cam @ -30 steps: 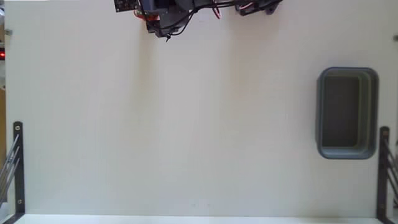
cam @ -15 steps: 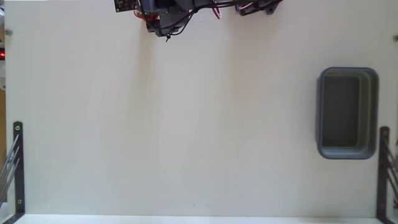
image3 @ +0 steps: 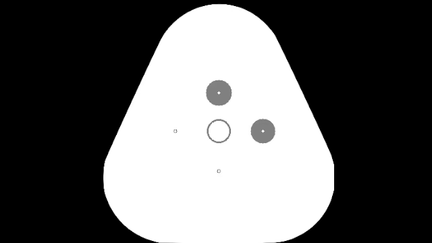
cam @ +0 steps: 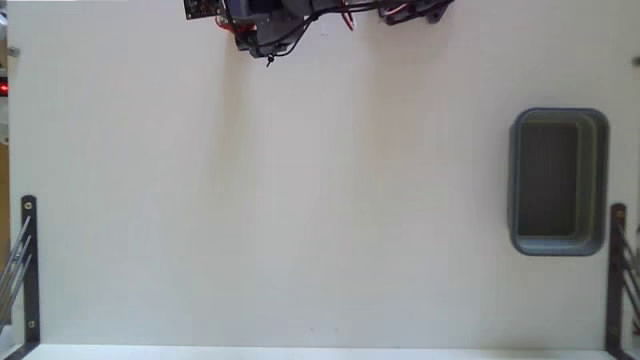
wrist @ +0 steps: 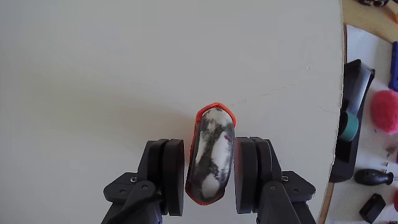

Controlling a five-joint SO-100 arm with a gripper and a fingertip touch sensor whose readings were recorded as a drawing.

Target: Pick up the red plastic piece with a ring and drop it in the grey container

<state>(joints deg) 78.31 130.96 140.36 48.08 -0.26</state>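
Note:
In the wrist view my gripper is shut on the red plastic piece with a ring. The piece has a red-orange edge and a pale, grey-marbled face, and it stands upright between the two black pads above the white table. The fixed view shows the grey container at the right side of the table, its dark inside holding nothing I can see. Only part of the arm's body and wires shows at that view's top edge. The piece does not show there.
Black metal brackets stand at the table's lower left and lower right in the fixed view. Beyond the table's right edge in the wrist view lie a black tape dispenser and a pink fuzzy thing.

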